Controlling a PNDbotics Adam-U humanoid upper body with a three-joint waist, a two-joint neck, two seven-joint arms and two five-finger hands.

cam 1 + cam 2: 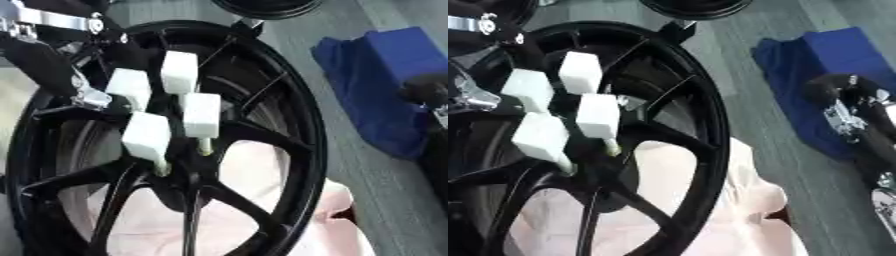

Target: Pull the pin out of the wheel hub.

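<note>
The black wheel (289, 130) fills the view, lying on pale cloth (254, 200). The left robot hand (166, 107) reaches in from eleven o'clock, its dark and silver fingers at the wheel's upper-left rim; white caps stand around the hub (179, 185) at centre. I cannot make out a pin, nor whether it is out. The right robot hand (846, 112) idles at three o'clock; its fingers are unclear.

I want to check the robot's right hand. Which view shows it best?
The right eye view: the right hand appears there over the blue cloth, dark with silver parts. The left eye view shows only its edge at the picture's right border.
</note>
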